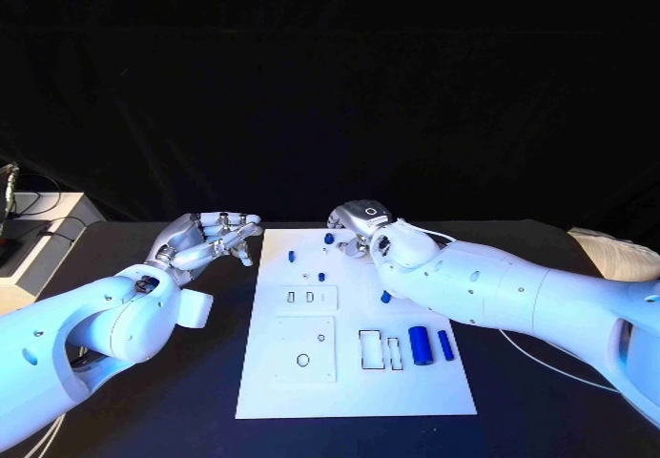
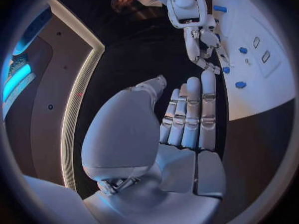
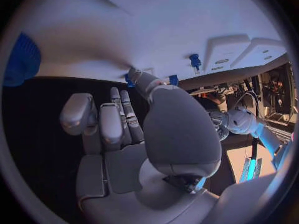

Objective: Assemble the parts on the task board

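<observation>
the task board (image 1: 413, 391) lies mid-frame on the counter (image 1: 165, 420), blue parts (image 1: 429, 344) scattered on it. the right hand (image 1: 360, 223) reaches to its upper edge; whether it holds anything i cannot tell. the left hand (image 1: 214, 239) hovers left, fingers loosely curled, holding nothing. judged step: fetching a part; next needs a clean pinch.

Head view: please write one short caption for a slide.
Two robot hands, left and right, hover at the far end of a white task board carrying small blue parts.
</observation>
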You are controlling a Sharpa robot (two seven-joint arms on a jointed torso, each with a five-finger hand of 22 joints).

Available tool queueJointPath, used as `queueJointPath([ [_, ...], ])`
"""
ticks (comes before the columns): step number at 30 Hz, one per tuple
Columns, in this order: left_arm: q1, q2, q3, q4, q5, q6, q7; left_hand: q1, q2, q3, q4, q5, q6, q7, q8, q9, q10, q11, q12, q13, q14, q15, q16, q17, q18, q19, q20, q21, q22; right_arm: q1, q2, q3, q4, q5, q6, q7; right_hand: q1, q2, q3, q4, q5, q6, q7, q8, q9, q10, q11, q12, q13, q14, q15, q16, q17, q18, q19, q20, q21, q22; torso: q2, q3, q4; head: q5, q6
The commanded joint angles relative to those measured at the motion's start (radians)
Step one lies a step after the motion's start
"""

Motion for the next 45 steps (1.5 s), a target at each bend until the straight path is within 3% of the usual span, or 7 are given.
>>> queueJointPath([
  [1,0.001,0.001,0.001,-0.003,-0.004,0.02,0.002,0.001,-0.006,0.005,-0.002,-0.003,-0.005,0.0,-0.007,0.001,-0.009,-0.001,-0.005,0.001,-0.006,-0.003,0.007,-0.001,0.012,-0.009,-0.001,0.005,0.002,0.001,-0.031,0.0,0.035,0.02,-0.067,0.028,0.012,0.002,-0.014,0.005,0.0,-0.009,-0.001,-0.007,-0.001,-0.003,-0.002,0.005,0.0,-0.004,0.006,-0.005,-0.004,0.006,0.006,0.003,-0.005,0.003,-0.001,0.0016,-0.0006,0.002,0.004],
  [9,0.001,0.0,0.001,-0.012,-0.004,0.023,0.005,0.0,-0.006,0.005,-0.003,-0.003,-0.006,0.0,-0.008,0.001,-0.011,-0.001,-0.005,0.0,-0.007,-0.002,0.007,-0.002,0.012,-0.011,0.0,0.007,0.003,0.023,-0.169,0.013,0.157,0.177,-0.1,0.072,-0.002,-0.021,0.053,0.043,0.068,0.012,0.028,-0.01,-0.003,0.15,-0.033,0.056,0.011,0.025,-0.016,0.051,0.094,-0.02,0.07,-0.019,0.095,0.136,-0.005,0.0048,-0.0087,0.005,0.011],
  [16,0.0,-0.001,0.001,-0.02,-0.003,0.024,0.007,0.0,-0.008,0.005,-0.003,-0.004,-0.007,-0.001,-0.008,0.001,-0.012,-0.001,-0.005,0.001,-0.009,-0.002,0.007,-0.002,0.012,-0.014,0.0,0.009,0.005,0.048,-0.289,0.02,0.22,0.315,0.021,0.085,-0.024,-0.055,-0.025,0.059,0.132,-0.003,0.015,-0.022,0.0,0.414,-0.073,0.201,0.123,0.044,-0.049,0.101,0.193,-0.044,0.117,-0.046,0.19,0.259,-0.009,0.0088,-0.0156,0.004,0.01],
  [18,-0.001,-0.001,0.001,-0.022,-0.003,0.025,0.008,0.0,-0.008,0.005,-0.003,-0.004,-0.007,-0.001,-0.008,0.001,-0.012,-0.001,-0.005,0.001,-0.009,-0.002,0.007,-0.002,0.012,-0.014,0.0,0.009,0.005,0.052,-0.317,0.02,0.228,0.334,0.078,0.078,0.013,-0.015,-0.183,0.091,0.147,-0.015,0.01,0.003,0.019,0.292,-0.071,0.495,0.464,0.042,-0.056,0.11,0.194,-0.047,0.127,-0.06,0.21,0.288,-0.009,0.0099,-0.0159,0.005,0.009],
  [20,-0.002,0.0,0.001,-0.023,-0.003,0.025,0.008,0.0,-0.008,0.005,-0.003,-0.004,-0.007,-0.001,-0.008,0.001,-0.012,-0.001,-0.005,0.001,-0.009,-0.002,0.007,-0.002,0.012,-0.014,0.0,0.009,0.005,0.054,-0.333,0.021,0.23,0.343,0.125,0.069,0.046,0.017,-0.237,0.138,0.149,-0.023,0.012,0.024,0.03,0.366,-0.071,1.062,1.04,0.056,-0.041,0.145,0.276,-0.056,0.139,-0.042,0.234,0.322,-0.009,0.0119,-0.0165,0.006,0.008],
  [23,-0.004,0.001,0.001,-0.025,-0.003,0.026,0.008,0.0,-0.008,0.005,-0.003,-0.004,-0.007,-0.001,-0.008,0.001,-0.012,-0.001,-0.005,0.001,-0.009,-0.002,0.007,-0.002,0.012,-0.014,0.0,0.009,0.005,0.055,-0.346,0.021,0.225,0.345,0.177,0.046,0.042,0.0,-0.28,0.198,0.151,-0.009,0.022,0.052,0.038,0.499,-0.055,1.395,1.39,0.079,-0.031,0.197,0.429,-0.071,0.167,-0.034,0.29,0.394,-0.008,0.0113,-0.0136,0.004,0.006],
  [45,-0.008,0.002,0.001,-0.031,-0.003,0.025,0.007,-0.001,-0.008,0.005,-0.004,-0.003,-0.006,-0.002,-0.007,0.001,-0.012,-0.001,-0.004,0.001,-0.011,-0.002,0.007,-0.003,0.012,-0.017,0.001,0.011,0.007,0.054,-0.301,0.02,0.161,0.283,0.205,-0.04,0.059,-0.003,-0.324,0.269,0.183,-0.015,0.034,0.073,0.04,0.571,-0.041,1.498,1.503,0.112,-0.017,0.244,0.615,-0.1,0.221,-0.017,0.386,0.514,-0.004,0.0121,-0.0131,0.005,-0.007],
])
